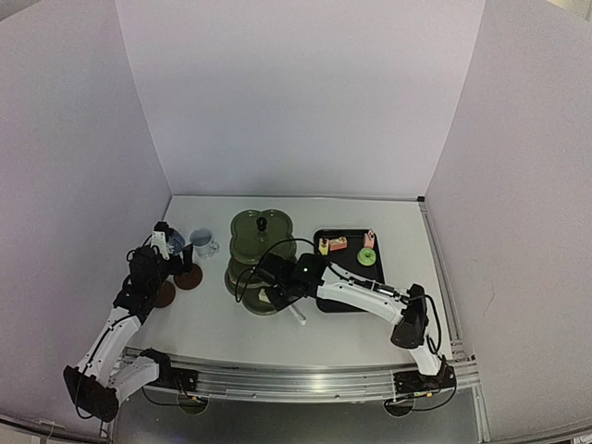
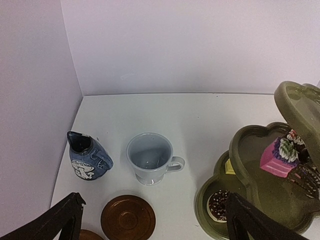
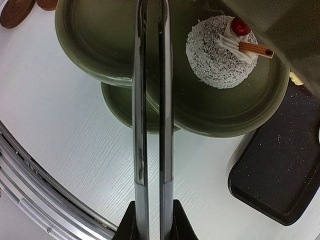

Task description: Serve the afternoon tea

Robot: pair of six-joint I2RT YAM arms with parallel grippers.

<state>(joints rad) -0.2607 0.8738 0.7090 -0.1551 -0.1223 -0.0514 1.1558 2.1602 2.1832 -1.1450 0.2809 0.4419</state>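
**Tongs over the stand, left gripper spread wide**

You have a white tabletop [image 1: 213, 324] boxed in by pale walls. The olive stand [image 1: 262, 236] stands upright mid-tabletop, with the black tray [image 1: 347, 266] toward the right edge. The right wrist view shows you the right gripper [image 3: 152, 222] clamped on the metal tongs [image 3: 150, 100]. Their blades are nearly together and run lengthwise over a tier bearing a white cherry-topped cake [image 3: 220, 52]. The left wrist view gives the left gripper [image 2: 154, 210] wide apart, holding nothing, near the left edge. There the pale cup [image 2: 150, 157] sits mouth up, its handle toward the stand.

The tongs [image 3: 150, 125] are polished, mirror-bright metal. The olive-green stand [image 3: 95, 50] and bluish cup [image 2: 149, 157] look smooth and glossy. The black tray [image 3: 280, 175] is matt and finely speckled, the white cake [image 3: 215, 55] rough with flakes.
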